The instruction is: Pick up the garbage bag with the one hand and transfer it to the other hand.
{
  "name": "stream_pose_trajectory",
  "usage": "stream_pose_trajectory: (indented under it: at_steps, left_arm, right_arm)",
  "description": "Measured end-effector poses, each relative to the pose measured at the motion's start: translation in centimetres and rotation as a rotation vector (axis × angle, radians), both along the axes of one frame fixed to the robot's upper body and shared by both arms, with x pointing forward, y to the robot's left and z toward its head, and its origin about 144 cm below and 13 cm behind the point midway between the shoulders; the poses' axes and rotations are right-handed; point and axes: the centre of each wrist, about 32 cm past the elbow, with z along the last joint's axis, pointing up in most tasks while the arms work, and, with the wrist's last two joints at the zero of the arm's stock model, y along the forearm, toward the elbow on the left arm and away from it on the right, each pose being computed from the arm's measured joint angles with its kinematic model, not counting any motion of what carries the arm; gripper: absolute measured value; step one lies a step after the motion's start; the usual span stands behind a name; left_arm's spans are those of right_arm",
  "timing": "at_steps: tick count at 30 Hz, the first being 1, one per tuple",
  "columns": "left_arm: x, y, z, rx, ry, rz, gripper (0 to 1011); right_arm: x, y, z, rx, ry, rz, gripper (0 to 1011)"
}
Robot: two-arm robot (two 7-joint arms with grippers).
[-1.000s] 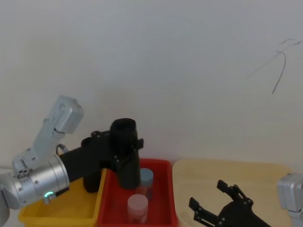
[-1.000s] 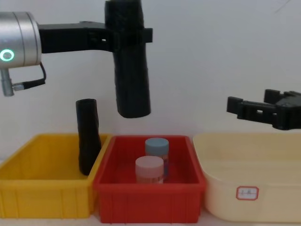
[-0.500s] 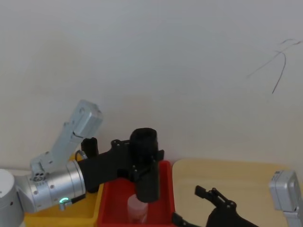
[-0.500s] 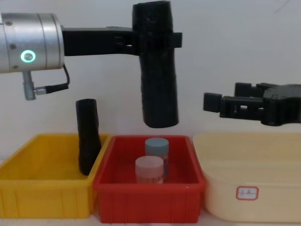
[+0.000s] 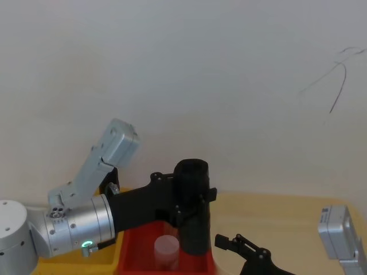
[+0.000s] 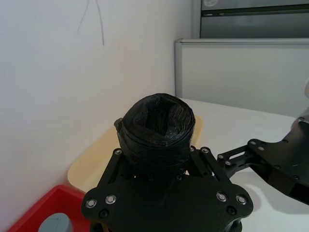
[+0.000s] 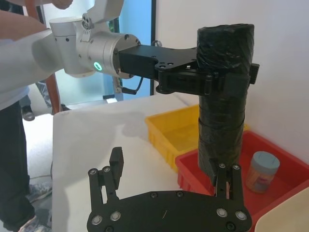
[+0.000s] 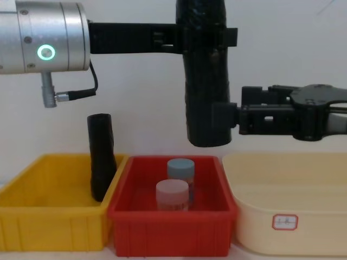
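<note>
**Q:** Condition of the nearer pincer?

**A:** The right pincer has its jaws spread wide and holds nothing. 1 finger lies against the low end of the garbage bag; contact cannot be confirmed. The other finger stands well clear of it.

**Q:** Location of the bag?

**A:** It hangs upright in the air, just beyond the right pincer. The left pincer has its 2 jaws closed on the bag near its top. The green ring light on that arm's wrist is lit.

**Q:** Items below the pincers?

**A:** Beneath the left pincer and the bag is a red bin. It holds 2 jars: a pink-lidded jar in front and a blue-lidded jar just behind. Under the left pincer's wrist is a yellow bin, with a slim black roll leaning at the end next to the red bin. Below the right pincer is a cream tub. All 3 containers stand on a white desk.

**Q:** Beyond them?

**A:** A white wall.
</note>
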Motion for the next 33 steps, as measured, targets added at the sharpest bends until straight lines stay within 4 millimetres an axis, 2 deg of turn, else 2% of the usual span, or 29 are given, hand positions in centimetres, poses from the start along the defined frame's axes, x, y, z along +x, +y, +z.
stream_pose_trajectory:
  at_steps: [22, 33]
  left_arm:
    - [-0.1, -0.1, 1.2, 0.028, 0.008, -0.074, 371]
    - [0.0, -0.8, 1.4, 0.029, 0.016, -0.107, 371]
  right_arm:
    - [0.6, -0.6, 0.2, -0.058, 0.003, -0.092, 1000]
    - [1.2, 0.0, 0.1, -0.046, -0.003, -0.108, 1000]
